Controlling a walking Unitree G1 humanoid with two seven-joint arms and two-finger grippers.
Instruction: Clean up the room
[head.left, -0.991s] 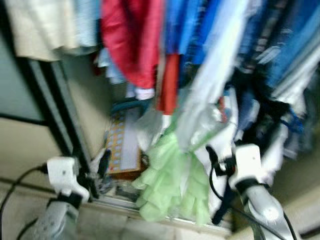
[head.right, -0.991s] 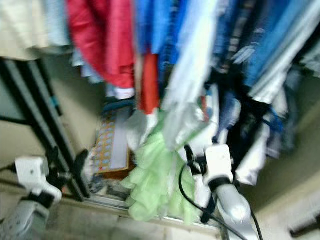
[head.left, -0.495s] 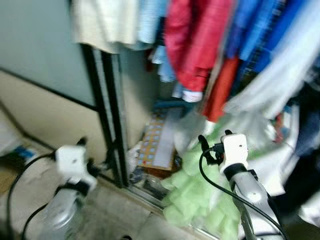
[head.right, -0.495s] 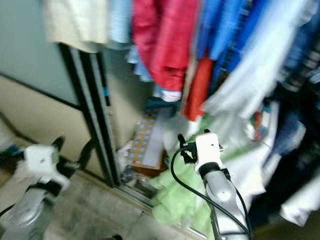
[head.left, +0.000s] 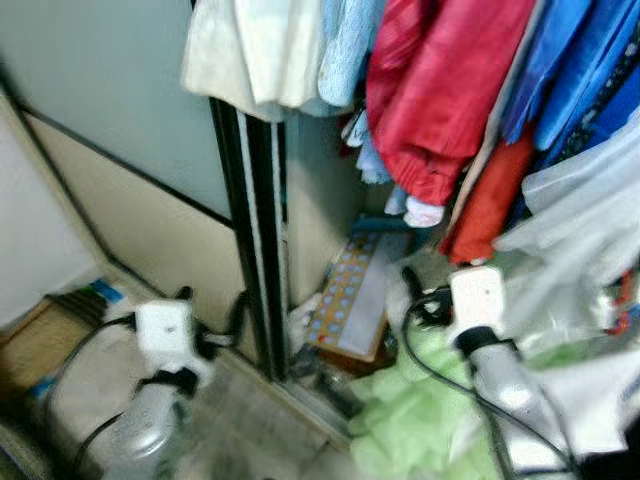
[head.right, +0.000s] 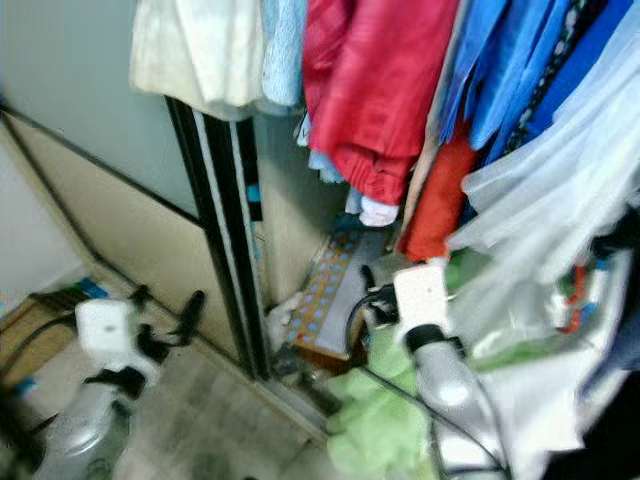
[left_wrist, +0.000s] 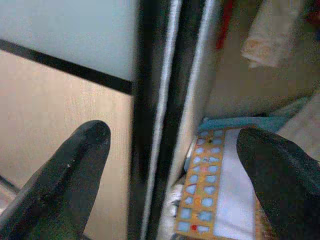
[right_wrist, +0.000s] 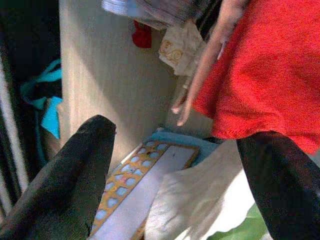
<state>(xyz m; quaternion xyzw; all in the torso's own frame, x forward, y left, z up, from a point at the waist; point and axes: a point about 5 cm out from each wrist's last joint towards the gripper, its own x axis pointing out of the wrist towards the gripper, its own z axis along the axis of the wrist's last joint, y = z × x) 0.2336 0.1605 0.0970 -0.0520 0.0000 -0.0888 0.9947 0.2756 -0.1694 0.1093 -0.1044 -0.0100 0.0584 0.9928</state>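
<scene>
Both grippers' fingers (left_wrist: 75, 170) (right_wrist: 70, 175) spread, flanking patterned board (left_wrist: 215, 200).

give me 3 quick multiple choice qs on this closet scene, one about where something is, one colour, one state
1. Where does the patterned board stand?
A. on the closet floor, leaning under the hanging clothes
B. on a hanger
C. in the left tool

2. What colour is the crumpled garment at the bottom of the closet?
A. black
B. light green
C. orange

3. How are the fingers of the left tool?
A. shut on the door frame
B. shut on a shirt
C. open, holding nothing

Answers:
1 A, its lower end sits on the floor beside the black door frame.
2 B, it is pale green below the red jacket.
3 C, the left wrist view shows both fingers wide apart.
</scene>
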